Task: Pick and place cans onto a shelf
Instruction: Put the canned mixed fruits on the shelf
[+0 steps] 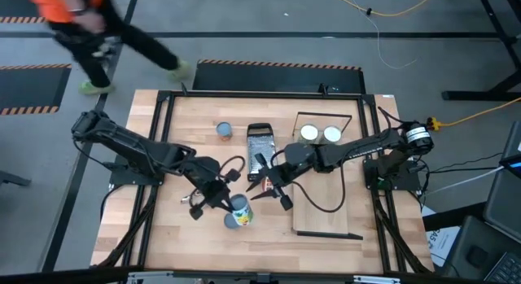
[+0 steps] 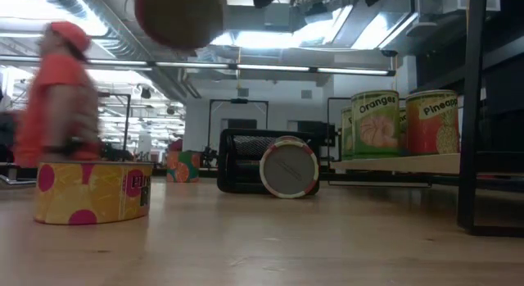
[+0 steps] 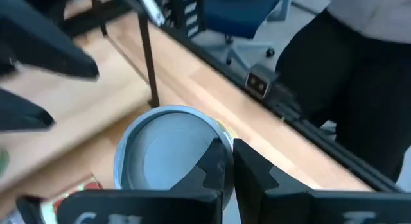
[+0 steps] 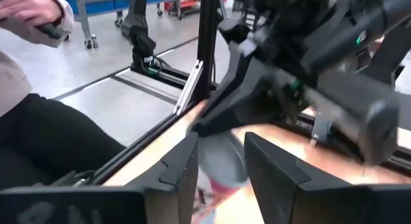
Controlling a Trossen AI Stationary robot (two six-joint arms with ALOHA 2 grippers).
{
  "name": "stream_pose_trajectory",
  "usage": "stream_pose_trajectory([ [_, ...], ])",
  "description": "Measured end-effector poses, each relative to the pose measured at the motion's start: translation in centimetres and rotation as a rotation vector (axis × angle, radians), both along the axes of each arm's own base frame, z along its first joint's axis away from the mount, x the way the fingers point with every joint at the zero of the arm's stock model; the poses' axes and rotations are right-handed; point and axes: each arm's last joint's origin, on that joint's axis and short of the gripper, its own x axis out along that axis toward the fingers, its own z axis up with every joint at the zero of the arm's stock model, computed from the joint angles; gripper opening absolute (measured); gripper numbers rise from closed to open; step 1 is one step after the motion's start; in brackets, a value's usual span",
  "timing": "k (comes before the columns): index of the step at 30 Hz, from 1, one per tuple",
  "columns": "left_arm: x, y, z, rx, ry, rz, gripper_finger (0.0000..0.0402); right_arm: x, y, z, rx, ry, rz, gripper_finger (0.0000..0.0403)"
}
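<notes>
A can (image 1: pixel 238 212) with a pale-blue top (image 3: pixel 167 153) and a yellow and red label is near the table's front edge, at my left gripper (image 1: pixel 216 204). In the low view it is a blurred round shape high up (image 2: pixel 178 15), off the table. My left gripper (image 3: pixel 232 176) has its fingers almost together. My right gripper (image 1: pixel 269 194) is open and empty just right of the can, which shows beyond its fingers (image 4: pixel 221 161). Two cans (image 1: pixel 309 133) (image 1: pixel 331 134) stand at the far end of the shelf (image 1: pixel 326 194). My left gripper meets the can at its top rim (image 3: pixel 215 147), coming from above and slanting down. One finger (image 3: pixel 215 169) lies over the rim and hides the place of contact, so I cannot tell the kind of hold. The can sits below the fingers, top up, off the table.
A grater (image 1: pixel 259 142) lies mid-table with another can (image 1: pixel 224 131) to its left. The low view shows a yellow can with pink dots (image 2: pixel 90 192) and a can on its side (image 2: pixel 288 167). A person in orange walks beyond the far left corner (image 1: pixel 81 15); another stands at the near edge (image 3: pixel 347 89).
</notes>
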Motion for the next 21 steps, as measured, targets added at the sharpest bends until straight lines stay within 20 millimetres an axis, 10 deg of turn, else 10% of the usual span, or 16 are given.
stream_pose_trajectory([
  [21, 4.6, -0.8, -8.7, 0.225, 0.210, 0.164, 0.0025, -1.0, -0.2, -2.7, -0.047, 0.302, -0.002, 0.0131],
])
